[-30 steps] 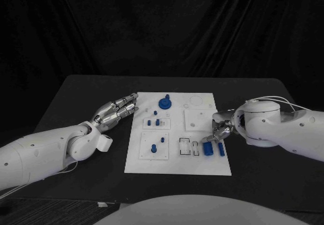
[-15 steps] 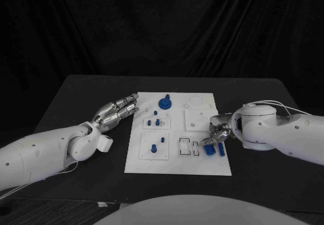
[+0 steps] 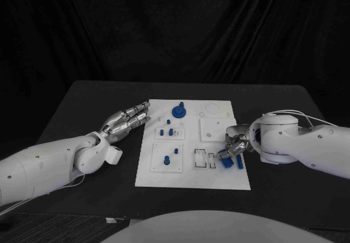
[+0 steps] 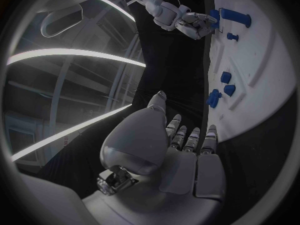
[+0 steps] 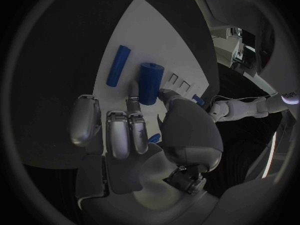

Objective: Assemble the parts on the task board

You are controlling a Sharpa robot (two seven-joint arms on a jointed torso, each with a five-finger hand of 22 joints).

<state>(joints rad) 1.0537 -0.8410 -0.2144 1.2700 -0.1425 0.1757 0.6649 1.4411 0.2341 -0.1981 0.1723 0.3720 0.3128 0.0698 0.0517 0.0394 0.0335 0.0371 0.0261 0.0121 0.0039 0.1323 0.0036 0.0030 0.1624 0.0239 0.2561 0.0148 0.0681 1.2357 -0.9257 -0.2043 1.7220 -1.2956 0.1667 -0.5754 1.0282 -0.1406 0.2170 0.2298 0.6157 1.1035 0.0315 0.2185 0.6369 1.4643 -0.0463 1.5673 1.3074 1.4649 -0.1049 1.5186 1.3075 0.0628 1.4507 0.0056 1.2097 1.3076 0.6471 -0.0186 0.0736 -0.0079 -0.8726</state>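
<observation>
The white task board [image 3: 191,174] lies mid-table. Near its right edge a thick blue cylinder [image 3: 226,161] and a thinner blue bar [image 3: 238,160] lie side by side. My right hand [image 3: 234,146] is bent down over them. In the right wrist view its thumb and a fingertip [image 5: 132,91] pinch the thick cylinder [image 5: 149,82] from both sides, with the thin bar [image 5: 117,65] lying free beside it. My left hand [image 3: 128,120] hovers flat beside the board's left edge, fingers straight and apart, holding nothing; it shows as well in the left wrist view [image 4: 181,150].
On the board stand a blue round knob part [image 3: 178,110], small blue pegs [image 3: 167,132] and a blue peg [image 3: 166,161] in a square plate. Two empty rectangular slots [image 3: 204,158] lie just left of the cylinders. Black table surrounds the board.
My right hand has sunk and shifted slightly toward me, and its fingers have come down onto the thick cylinder. The left hand has stayed still.
</observation>
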